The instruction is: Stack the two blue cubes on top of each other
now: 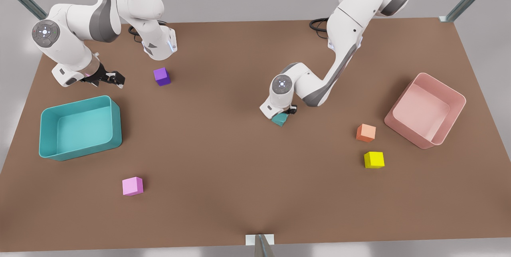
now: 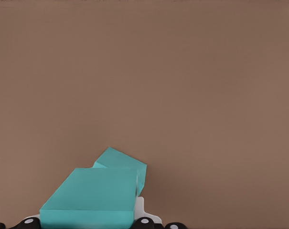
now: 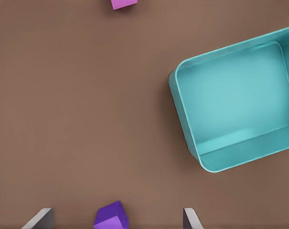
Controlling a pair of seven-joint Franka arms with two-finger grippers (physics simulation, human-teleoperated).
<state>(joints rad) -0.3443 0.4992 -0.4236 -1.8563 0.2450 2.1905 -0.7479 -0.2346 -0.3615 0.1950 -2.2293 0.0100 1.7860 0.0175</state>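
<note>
A blue cube (image 1: 280, 119) shows under my left gripper (image 1: 286, 111), right of the table's middle in the front view. In the left wrist view the near blue cube (image 2: 91, 195) sits between the fingers, with my left gripper shut on it. The second blue cube (image 2: 125, 161) lies just beyond and below it, turned at an angle and mostly hidden; whether the two touch I cannot tell. My right gripper (image 1: 113, 78) waits open at the front view's far left, above the table.
A teal bin (image 1: 80, 127) stands at the front view's left and a pink bin (image 1: 425, 109) at its right. Loose cubes: purple (image 1: 161, 76), pink (image 1: 132, 186), orange (image 1: 366, 132), yellow (image 1: 374, 159).
</note>
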